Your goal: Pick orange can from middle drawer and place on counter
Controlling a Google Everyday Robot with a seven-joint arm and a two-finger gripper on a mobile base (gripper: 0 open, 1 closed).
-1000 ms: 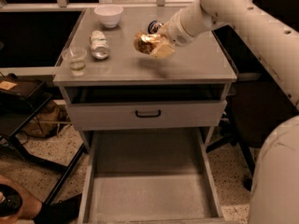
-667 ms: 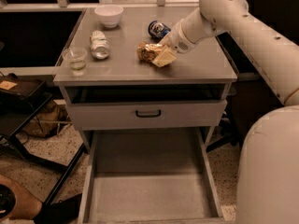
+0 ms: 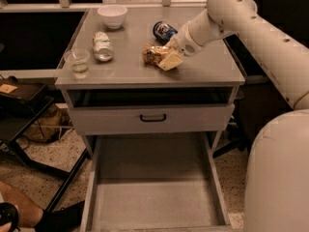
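Observation:
The orange can (image 3: pixel 151 53) rests on the counter (image 3: pixel 207 71) near its middle, lying in my gripper (image 3: pixel 160 57). The gripper reaches in from the right on the white arm and is opening around the can, with a pale fingertip (image 3: pixel 171 61) showing at the can's right side. The middle drawer (image 3: pixel 154 197) is pulled wide open below, and its flat grey floor holds nothing.
A blue can (image 3: pixel 164 30) stands just behind the gripper. A silver-white can (image 3: pixel 102 46), a clear cup (image 3: pixel 78 62) and a white bowl (image 3: pixel 112 16) are on the counter's left. The top drawer with a black handle (image 3: pixel 153 117) is slightly open. A dark rack (image 3: pixel 19 110) stands at the left.
The gripper has come down and shifted slightly towards the front with the orange can, which was held just above the counter and now rests on it.

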